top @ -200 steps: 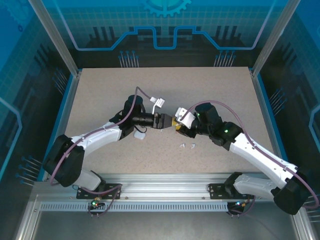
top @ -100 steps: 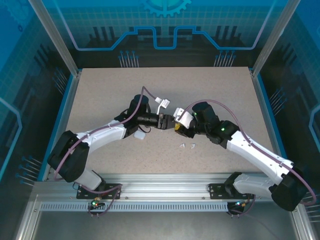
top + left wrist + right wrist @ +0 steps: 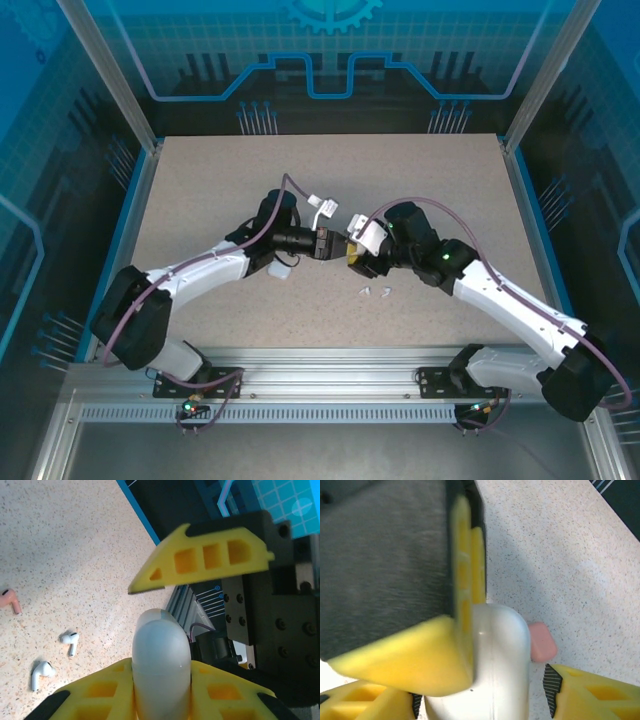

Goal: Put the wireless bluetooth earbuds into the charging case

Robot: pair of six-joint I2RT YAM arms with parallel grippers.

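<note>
The left fingers (image 3: 330, 244) were clenched on a white charging case (image 3: 161, 650), holding it above the table (image 3: 200, 180) with its rounded end sticking out past their tips. The case looked closed. The right fingers (image 3: 352, 254) met the case from the opposite side. They were spread to either side of it with a gap showing, released rather than gripping. Two white earbuds (image 3: 70, 641) lay loose on the table, below the case and a little to its near side, close to each other. A pink earbud (image 3: 10, 600) lay on the table farther from the case than the white pair.
</note>
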